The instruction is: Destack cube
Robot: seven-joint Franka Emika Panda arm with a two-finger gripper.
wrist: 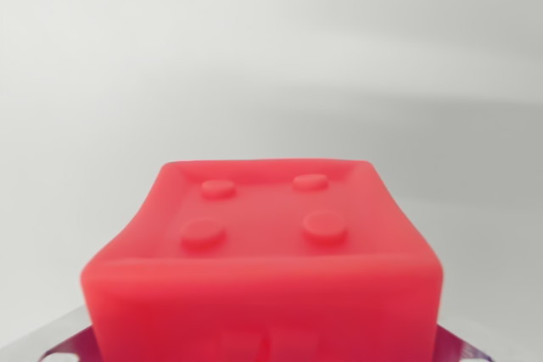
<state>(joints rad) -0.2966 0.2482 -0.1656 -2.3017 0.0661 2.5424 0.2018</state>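
Observation:
A red cube fills the lower half of the wrist view, very close to the camera. Its upper face carries raised round studs in a square pattern. My gripper sits at the bottom edge of the view. Only slivers of its metal fingers show, pressed against the cube's left and right sides. The cube's walls bulge and pinch a little between them, so the gripper looks shut on the cube. No second cube is visible; anything under or behind the red cube is hidden.
Behind the cube lies a plain, blurred white-grey surface with soft shadows and no other objects in sight.

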